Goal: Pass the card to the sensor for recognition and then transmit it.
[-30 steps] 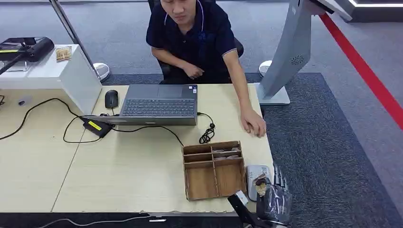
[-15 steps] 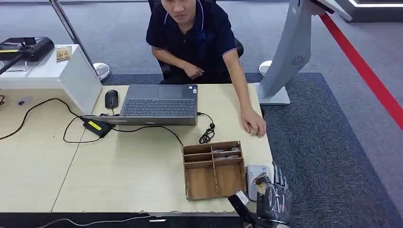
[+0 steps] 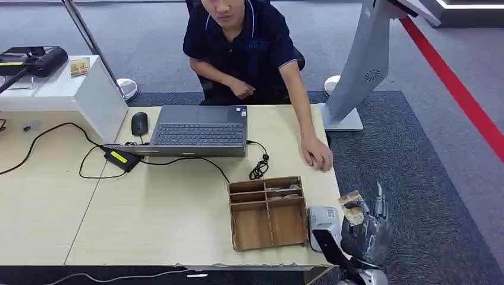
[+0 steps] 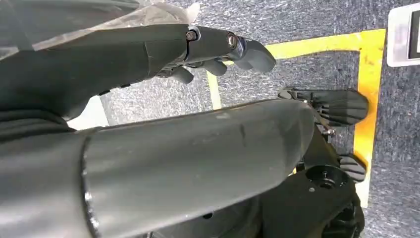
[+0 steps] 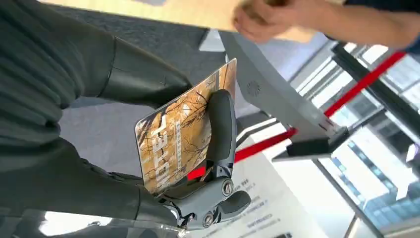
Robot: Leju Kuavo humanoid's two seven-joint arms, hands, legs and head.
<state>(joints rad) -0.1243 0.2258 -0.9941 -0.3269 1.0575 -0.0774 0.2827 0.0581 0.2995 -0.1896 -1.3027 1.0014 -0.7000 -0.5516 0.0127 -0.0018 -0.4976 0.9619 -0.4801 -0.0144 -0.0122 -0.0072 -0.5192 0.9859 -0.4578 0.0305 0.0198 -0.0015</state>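
My right hand [image 3: 367, 230] holds a card [image 3: 352, 208] with an orange-brown tree pattern, lifted just off the table's front right corner, above the carpet. In the right wrist view the card [image 5: 183, 136] is pinched between the thumb and a dark finger [image 5: 221, 124]. The white sensor [image 3: 324, 221] lies on the table to the left of the hand, next to a wooden box [image 3: 267, 211]. A person sits across the table with a hand [image 3: 318, 157] resting near its right edge. My left hand [image 4: 148, 59] hangs over the floor with nothing in it.
A laptop [image 3: 199, 130], a mouse [image 3: 139, 123], a charger and cables lie at the far side of the table [image 3: 148, 219]. A grey kiosk stand [image 3: 356, 77] rises at the back right. A white cabinet [image 3: 65, 89] stands at the left.
My right hand has carried the card up and to the right, off the sensor and past the table's edge. The person's hand has stayed put.
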